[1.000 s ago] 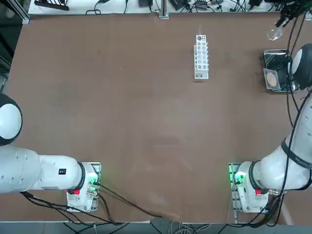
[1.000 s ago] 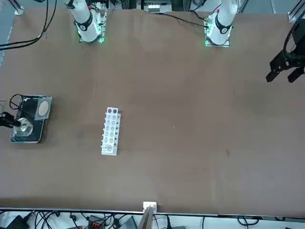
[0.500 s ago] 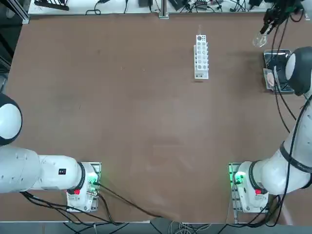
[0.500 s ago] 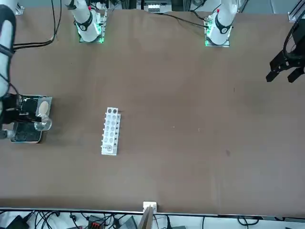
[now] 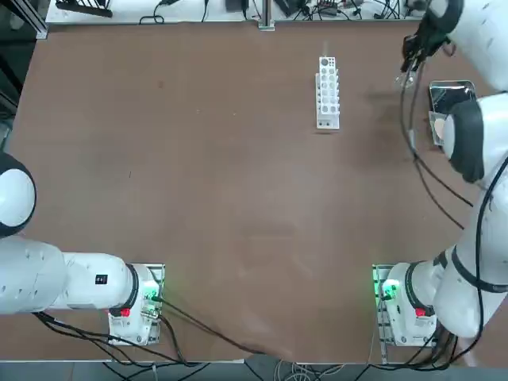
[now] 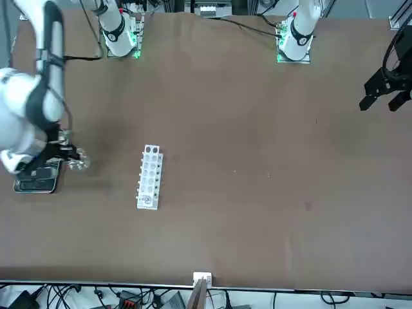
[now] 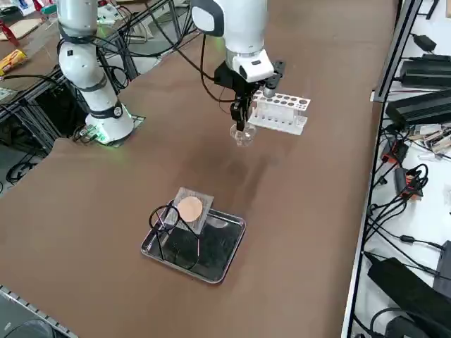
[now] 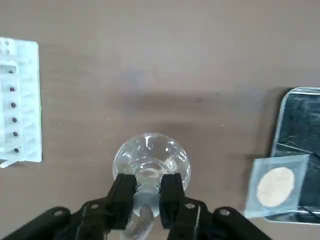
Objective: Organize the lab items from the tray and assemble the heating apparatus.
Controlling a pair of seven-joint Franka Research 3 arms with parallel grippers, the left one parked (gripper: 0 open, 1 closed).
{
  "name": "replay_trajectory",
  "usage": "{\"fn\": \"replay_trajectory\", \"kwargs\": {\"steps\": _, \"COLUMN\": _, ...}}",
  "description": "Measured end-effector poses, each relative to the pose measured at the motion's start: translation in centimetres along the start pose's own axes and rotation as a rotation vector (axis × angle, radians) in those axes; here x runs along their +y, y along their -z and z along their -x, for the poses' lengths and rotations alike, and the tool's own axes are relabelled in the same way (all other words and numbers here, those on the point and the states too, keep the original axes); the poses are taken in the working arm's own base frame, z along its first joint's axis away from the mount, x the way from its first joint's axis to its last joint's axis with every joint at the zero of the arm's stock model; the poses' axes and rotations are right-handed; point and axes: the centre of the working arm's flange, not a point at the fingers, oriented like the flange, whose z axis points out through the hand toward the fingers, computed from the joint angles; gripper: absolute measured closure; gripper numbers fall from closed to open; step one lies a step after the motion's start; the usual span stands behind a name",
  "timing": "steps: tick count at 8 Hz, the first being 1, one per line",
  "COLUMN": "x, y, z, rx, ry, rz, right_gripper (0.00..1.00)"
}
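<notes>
You are carrying the glass (image 8: 151,165) pinched in the gripper (image 8: 149,189); lower it upright onto tabletop (image 8: 150,60) between rack (image 8: 19,100), nine o'clock, and tray (image 8: 300,145), three o'clock.

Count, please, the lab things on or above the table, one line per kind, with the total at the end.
Clear glass piece, held above the table by the right gripper: 1
Black wire ring stand: 1
Grey mesh with tan disc: 1
Metal tray: 1
White test-tube rack: 1
Total: 5
</notes>
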Motion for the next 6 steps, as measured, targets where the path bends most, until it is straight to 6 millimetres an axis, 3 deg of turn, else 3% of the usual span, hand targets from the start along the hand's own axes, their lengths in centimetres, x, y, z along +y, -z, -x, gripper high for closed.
{"fn": "replay_trajectory", "kwargs": {"steps": 1, "x": -1.5, "y": -1.9, "z": 0.9, "rx": 0.007, "ry": -0.007, "rz": 0.021, "right_gripper": 0.7}}
{"fn": "replay_trajectory", "kwargs": {"steps": 2, "x": -1.6, "y": -3.7, "z": 1.6, "rx": 0.011, "ry": -0.021, "rz": 0.034, "right_gripper": 0.7}}
{"fn": "replay_trajectory", "kwargs": {"steps": 4, "x": 0.1, "y": -6.0, "z": 2.8, "rx": 0.018, "ry": -0.058, "rz": 0.043, "right_gripper": 0.7}}
{"fn": "replay_trajectory", "kwargs": {"steps": 6, "x": 0.4, "y": -7.3, "z": 3.4, "rx": 0.014, "ry": -0.094, "rz": 0.015, "right_gripper": 0.7}}
